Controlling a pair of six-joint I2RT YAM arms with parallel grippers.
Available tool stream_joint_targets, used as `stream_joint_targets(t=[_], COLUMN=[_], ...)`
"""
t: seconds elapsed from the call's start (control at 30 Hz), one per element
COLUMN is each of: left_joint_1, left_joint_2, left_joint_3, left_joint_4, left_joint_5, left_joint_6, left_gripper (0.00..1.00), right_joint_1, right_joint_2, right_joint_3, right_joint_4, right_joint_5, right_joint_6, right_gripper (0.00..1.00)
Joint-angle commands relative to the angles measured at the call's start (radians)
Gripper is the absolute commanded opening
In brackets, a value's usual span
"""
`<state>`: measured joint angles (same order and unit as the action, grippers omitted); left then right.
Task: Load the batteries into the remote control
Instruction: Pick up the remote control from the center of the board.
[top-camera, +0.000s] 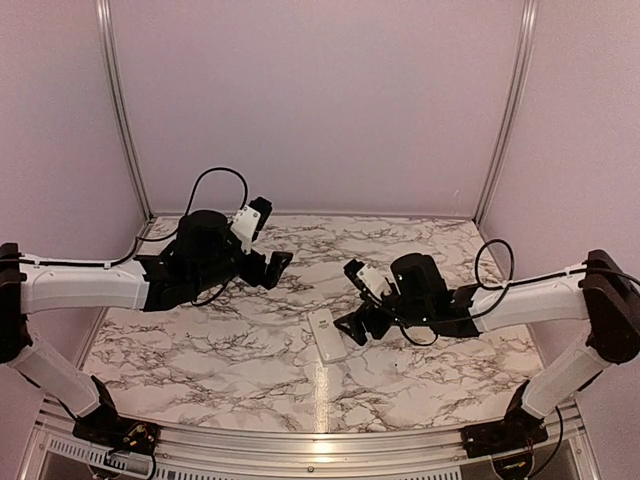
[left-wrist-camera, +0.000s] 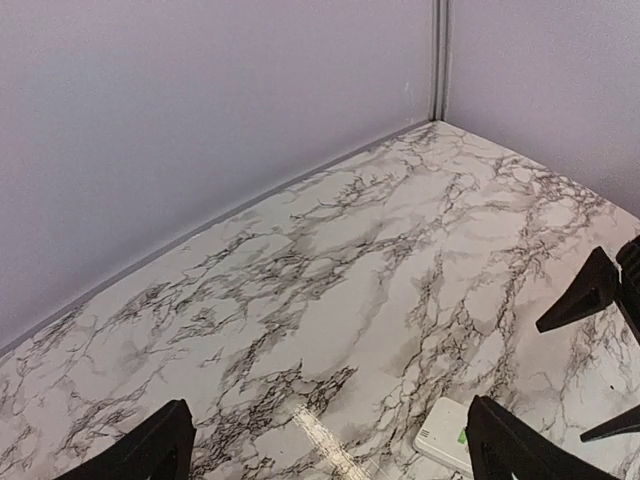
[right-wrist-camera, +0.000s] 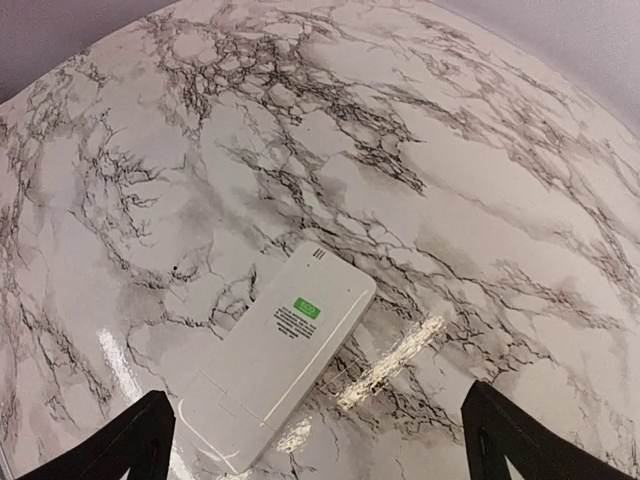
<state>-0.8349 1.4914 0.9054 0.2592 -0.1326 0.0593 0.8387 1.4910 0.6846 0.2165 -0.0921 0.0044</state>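
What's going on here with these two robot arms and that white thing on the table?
Two robot arms are working around a white remote control, which lies back side up on the marble table. Neither arm holds anything. The right gripper hangs open close over the remote, and the left gripper is open too, off to the left and clear of it. No loose batteries show in any view, and the remote's back cover looks shut.

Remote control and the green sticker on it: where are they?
remote control (right-wrist-camera: 278, 358): right wrist view, middle of its white face.
green sticker (right-wrist-camera: 305, 310): right wrist view, centre of the sticker.
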Motion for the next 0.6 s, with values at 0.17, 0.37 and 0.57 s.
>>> stream_joint_targets(t=[0.17,0.37,0.57], left_joint_1=[0.041,0.042,0.042], left_joint_2=[-0.106,-0.147,-0.163], left_joint_3=[0.012,-0.027,-0.074], left_joint_4=[-0.124,-0.13,-0.103], left_joint_5=[-0.316,-0.308,-0.329], left_joint_6=[-0.279,-0.289,-0.294], left_gripper=[0.99,0.99,0.99], right_joint_1=[0.015,0.019,0.019], right_joint_2=[0.231,0.324,0.41], right_joint_3=[0.442,0.551,0.603], right_joint_4=[-0.603,-0.67,-0.682], right_joint_5=[0.054,0.03,0.007], right_joint_6=[0.114,0.169,0.215], right_gripper=[0.99,0.98,0.97])
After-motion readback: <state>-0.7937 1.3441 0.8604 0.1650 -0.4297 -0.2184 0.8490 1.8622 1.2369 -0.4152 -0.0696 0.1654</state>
